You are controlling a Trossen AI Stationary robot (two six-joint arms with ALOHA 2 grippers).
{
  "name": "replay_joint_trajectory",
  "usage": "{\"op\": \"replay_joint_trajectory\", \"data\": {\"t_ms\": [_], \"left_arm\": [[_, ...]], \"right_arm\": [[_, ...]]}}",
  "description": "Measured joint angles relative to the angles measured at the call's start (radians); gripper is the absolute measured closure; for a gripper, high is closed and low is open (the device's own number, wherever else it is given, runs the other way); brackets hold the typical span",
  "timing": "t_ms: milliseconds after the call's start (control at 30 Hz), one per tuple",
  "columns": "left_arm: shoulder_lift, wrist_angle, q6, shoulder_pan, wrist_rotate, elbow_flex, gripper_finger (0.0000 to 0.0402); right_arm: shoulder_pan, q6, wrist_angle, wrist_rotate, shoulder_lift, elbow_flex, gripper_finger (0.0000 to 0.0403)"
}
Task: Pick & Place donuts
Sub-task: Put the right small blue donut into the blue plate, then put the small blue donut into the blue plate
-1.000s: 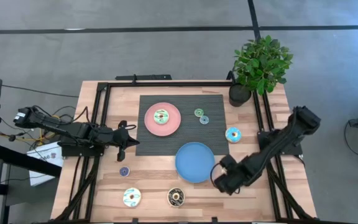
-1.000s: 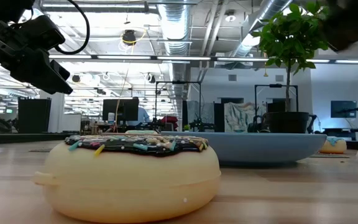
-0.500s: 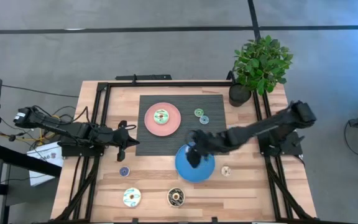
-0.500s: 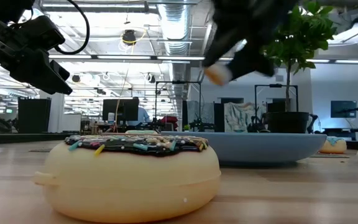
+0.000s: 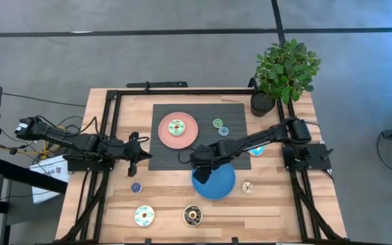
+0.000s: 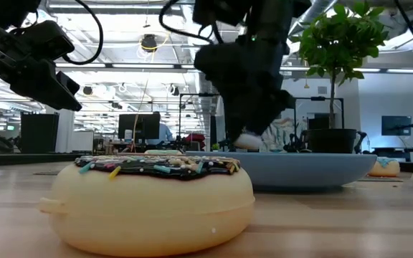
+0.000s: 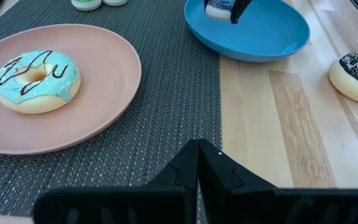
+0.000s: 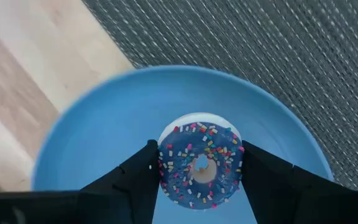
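My right gripper (image 5: 203,175) is over the left part of the blue plate (image 5: 222,184), shut on a blue-iced sprinkled donut (image 8: 201,165). In the low view this gripper (image 6: 246,136) is low, at the plate's rim height. My left gripper (image 5: 133,163) is shut and waits left of the dark mat. A green-iced donut (image 5: 176,126) lies on the pink plate (image 5: 189,136). Two small donuts (image 5: 220,126) rest on the mat and a blue one (image 5: 255,150) at its right edge. More donuts lie on the wood: cream (image 5: 248,186), purple (image 5: 136,187), white (image 5: 143,215), dark brown (image 5: 192,216). My right gripper pinches the blue-iced donut between its two fingers (image 8: 145,174), which press on opposite sides of the ring's outer edge (image 8: 165,163). The fingers come from above, pointing down. The donut lies flat, icing up, over the blue plate; whether it touches the plate I cannot tell.
A potted plant (image 5: 284,71) stands at the table's far right corner. A black frame (image 5: 111,129) runs along the table's left, right and far sides. Bare wood (image 5: 169,197) lies between the near donuts and the plate.
My right arm has swung from the table's near right part toward the left, across the blue plate, and its gripper has come down to the plate's left part, carrying the donut. The small cream donut right of the plate has come into view. My left arm has kept still.
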Motion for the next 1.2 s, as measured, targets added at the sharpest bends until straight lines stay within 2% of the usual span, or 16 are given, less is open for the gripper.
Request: {"op": "replay_joint_trajectory", "data": {"t_ms": [400, 800, 1200], "left_arm": [[0.000, -0.001, 0.000, 0.000, 0.000, 0.000, 0.0401], [0.000, -0.001, 0.000, 0.000, 0.000, 0.000, 0.0401], [0.000, -0.001, 0.000, 0.000, 0.000, 0.000, 0.0401]], "right_arm": [[-0.006, -0.015, 0.003, 0.009, 0.001, -0.007, 0.0205], [-0.005, -0.015, 0.006, 0.007, 0.008, -0.007, 0.0161], [-0.005, -0.036, -0.005, 0.015, -0.019, -0.007, 0.0158]]}}
